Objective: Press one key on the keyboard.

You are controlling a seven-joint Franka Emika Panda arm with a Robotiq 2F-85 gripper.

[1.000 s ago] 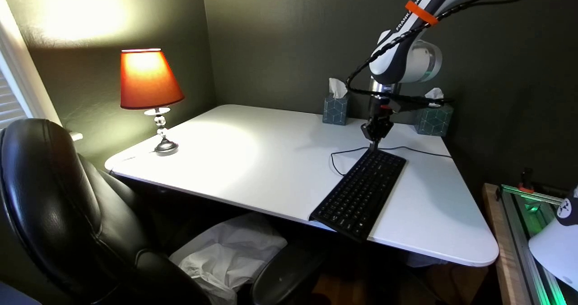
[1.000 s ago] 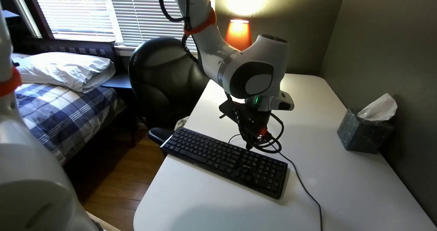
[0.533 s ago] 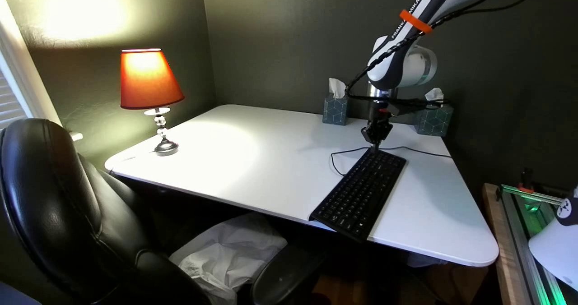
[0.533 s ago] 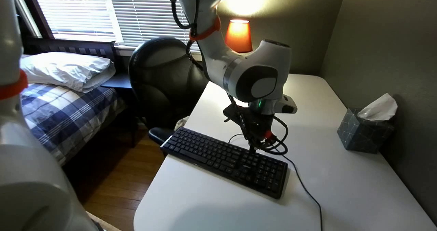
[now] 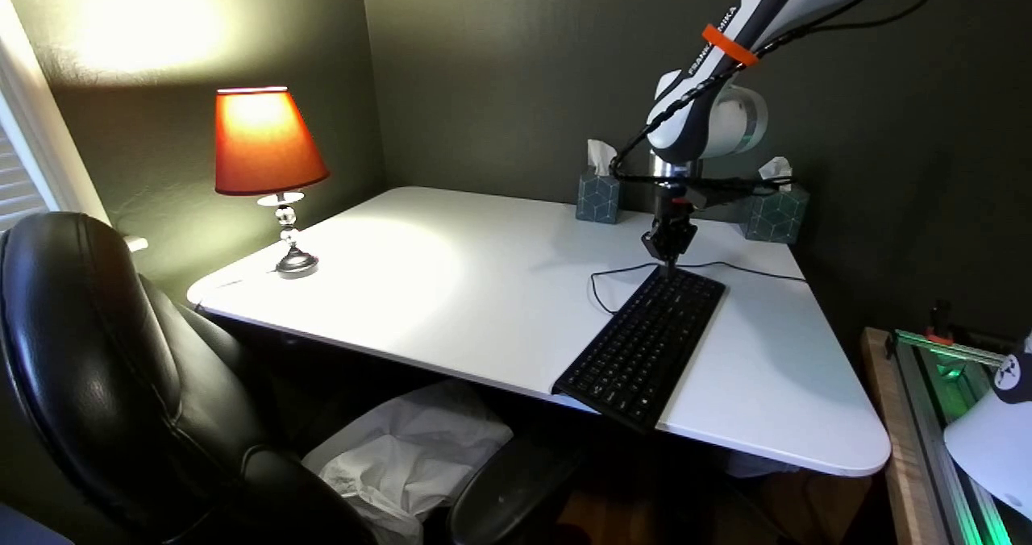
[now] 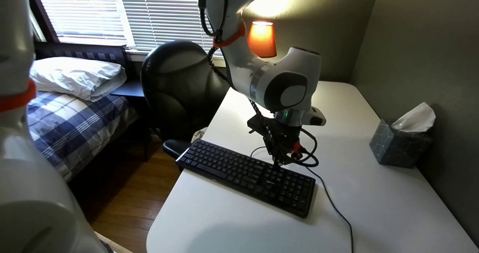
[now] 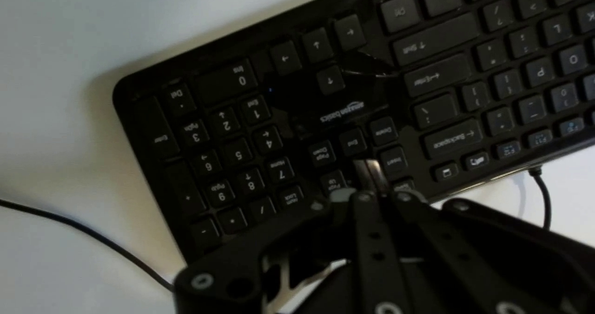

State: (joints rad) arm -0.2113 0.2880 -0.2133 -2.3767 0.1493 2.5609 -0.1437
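The long black keyboard (image 5: 641, 355) lies on the white desk, one end reaching past the desk's edge; it also shows in an exterior view (image 6: 239, 172). In the wrist view the keyboard (image 7: 341, 112) shows its number pad, arrow keys and navigation keys, upside down. My gripper (image 7: 367, 164) is shut with its thin metal fingertips together and nothing between them. The tips are over the navigation keys, just past the End key, between Page Up and Insert, and hide the key there. In both exterior views the gripper (image 5: 668, 268) (image 6: 276, 164) points down at the keyboard; whether it touches I cannot tell.
A thin black cable (image 5: 742, 268) runs across the desk (image 5: 500, 287) behind the keyboard. Two tissue boxes (image 5: 597, 198) (image 5: 776, 214) stand at the back wall. A red lamp (image 5: 270, 146) stands at the far end. A black chair (image 5: 89, 351) is in front.
My arm has come down and shifted slightly, bringing the shut fingertips lower onto or close above the keyboard. The keyboard has not moved.
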